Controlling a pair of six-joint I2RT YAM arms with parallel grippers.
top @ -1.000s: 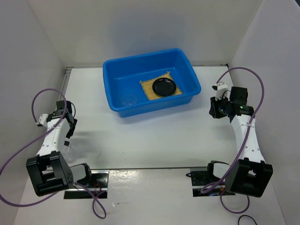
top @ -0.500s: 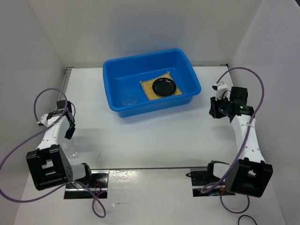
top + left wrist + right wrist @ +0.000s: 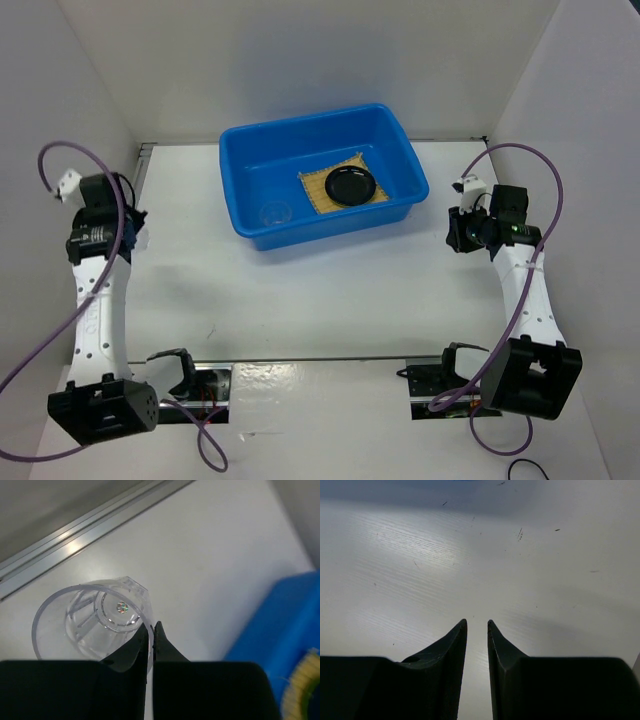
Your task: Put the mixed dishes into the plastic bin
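My left gripper (image 3: 151, 626) is shut on the rim of a small clear glass cup (image 3: 85, 625), which hangs tilted above the white table. From above, that gripper (image 3: 128, 228) is raised at the far left, left of the blue plastic bin (image 3: 320, 130). Inside the bin a black round plate (image 3: 350, 186) rests on the tan bamboo mat (image 3: 318, 192), and another clear cup (image 3: 274, 212) lies near its front left. A corner of the bin (image 3: 287, 625) shows in the left wrist view. My right gripper (image 3: 476, 623) is narrowly open over bare table, right of the bin (image 3: 456, 232).
An aluminium rail (image 3: 75, 530) runs along the table's left edge below the held cup. White walls enclose the table on three sides. A metal strip (image 3: 320, 360) crosses the near edge between the arm bases. Purple cables (image 3: 520, 160) loop off both arms.
My left gripper went from open to shut on the cup's rim, and the left arm rose and swung back with it. The right arm has not moved.
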